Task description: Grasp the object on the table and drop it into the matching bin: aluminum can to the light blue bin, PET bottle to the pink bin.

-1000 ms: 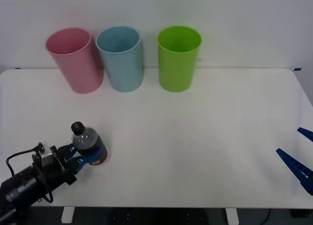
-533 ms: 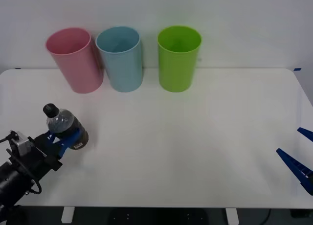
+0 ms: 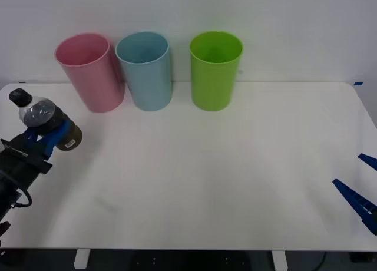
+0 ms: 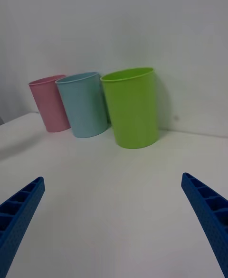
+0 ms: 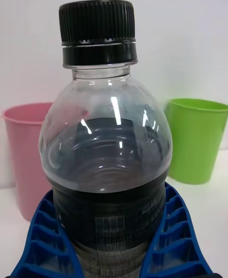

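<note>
Front view: the left gripper (image 3: 42, 140) is at the left edge of the table (image 3: 235, 165), and its blue fingers are pressed onto the PET bottle (image 3: 44, 121), which it holds lifted clear of the tabletop, tilted, with the black cap toward the far left. The pink bin (image 3: 90, 72) stands at the far edge, beyond the bottle and a little to the right of it; the light blue bin (image 3: 144, 69) is just beside it, and a lime green bin (image 3: 215, 69) stands a bit apart further right. The right gripper (image 3: 360, 191) waits at the right edge, well apart, its fingers spread with nothing between them. To do this step well, the arm probably should raise the bottle above the pink rim first and centre it over the opening before letting go, because the blue bin is so close that a small error could send the bottle into the wrong one. Right wrist view: the three bins stand in a row against the wall, and nothing lies on the table before them. Left wrist view: the bottle sits between the fingers (image 5: 173, 240), gripped around the dark label band; the pink bin and the green bin are behind it, so the path looks free.
</note>
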Action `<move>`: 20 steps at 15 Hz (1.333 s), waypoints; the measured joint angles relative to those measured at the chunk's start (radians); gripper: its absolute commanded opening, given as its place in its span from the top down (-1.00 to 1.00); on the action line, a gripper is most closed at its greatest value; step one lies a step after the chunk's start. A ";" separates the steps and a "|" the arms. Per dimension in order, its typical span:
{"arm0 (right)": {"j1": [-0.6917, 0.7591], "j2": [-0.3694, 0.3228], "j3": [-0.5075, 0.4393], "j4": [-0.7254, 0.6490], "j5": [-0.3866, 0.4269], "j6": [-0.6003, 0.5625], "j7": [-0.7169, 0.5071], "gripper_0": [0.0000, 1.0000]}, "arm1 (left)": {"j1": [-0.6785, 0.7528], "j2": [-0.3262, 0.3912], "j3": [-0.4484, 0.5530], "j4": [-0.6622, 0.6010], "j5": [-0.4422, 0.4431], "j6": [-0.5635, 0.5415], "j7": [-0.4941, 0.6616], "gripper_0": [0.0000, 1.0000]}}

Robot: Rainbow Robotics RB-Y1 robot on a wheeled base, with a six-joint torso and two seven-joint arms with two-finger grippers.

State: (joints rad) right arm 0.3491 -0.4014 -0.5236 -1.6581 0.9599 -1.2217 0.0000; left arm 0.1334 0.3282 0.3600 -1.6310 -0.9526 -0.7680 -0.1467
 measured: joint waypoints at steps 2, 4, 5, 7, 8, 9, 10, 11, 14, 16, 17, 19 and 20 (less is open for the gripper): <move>0.000 0.000 0.000 0.000 0.000 0.000 0.000 -1.00 | -0.053 0.005 0.003 -0.001 -0.016 0.029 0.064 1.00; 0.000 0.000 0.000 0.000 0.000 0.000 0.000 -1.00 | -0.102 0.008 -0.005 -0.001 -0.034 0.087 0.093 1.00; 0.000 0.000 0.000 0.000 0.000 0.000 0.000 -1.00 | -0.125 0.008 -0.012 -0.001 -0.035 0.117 0.101 1.00; 0.000 0.000 0.000 0.000 0.000 0.000 0.000 -1.00 | -0.170 0.008 -0.019 -0.001 -0.036 0.171 0.116 1.00; 0.000 0.000 0.000 0.000 0.000 0.000 0.000 -1.00 | -0.191 0.009 -0.019 -0.001 -0.037 0.193 0.123 1.00; 0.000 0.000 0.000 0.000 0.000 0.000 0.000 -1.00 | -0.214 0.014 -0.015 -0.001 -0.037 0.211 0.132 1.00; 0.000 0.000 0.000 0.000 0.000 0.000 0.000 -1.00 | -0.231 0.021 -0.011 -0.001 -0.039 0.223 0.147 1.00; 0.000 0.000 0.000 0.000 0.000 0.000 0.000 -1.00 | -0.245 0.027 -0.005 -0.001 -0.058 0.232 0.179 1.00; 0.000 0.000 0.000 0.000 0.000 0.000 0.000 -1.00 | -0.293 0.029 0.006 0.006 -0.118 0.253 0.243 1.00; 0.000 0.000 0.000 0.000 0.000 0.000 0.000 -1.00 | -0.351 0.030 0.012 0.048 -0.154 0.272 0.250 1.00; 0.000 0.000 0.000 0.000 0.000 0.000 0.000 -1.00 | -0.388 0.031 0.019 0.079 -0.183 0.278 0.251 1.00; 0.000 0.000 0.000 0.000 0.000 0.000 0.000 -1.00 | -0.455 0.039 0.029 0.141 -0.239 0.284 0.253 1.00; 0.000 0.000 0.000 0.000 0.000 0.000 0.000 -1.00 | -0.491 0.046 0.029 0.177 -0.260 0.288 0.254 1.00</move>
State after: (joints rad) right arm 0.3490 -0.4014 -0.5236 -1.6581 0.9600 -1.2217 0.0000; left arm -0.3572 0.3743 0.3885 -1.4544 -1.2124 -0.4799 0.1070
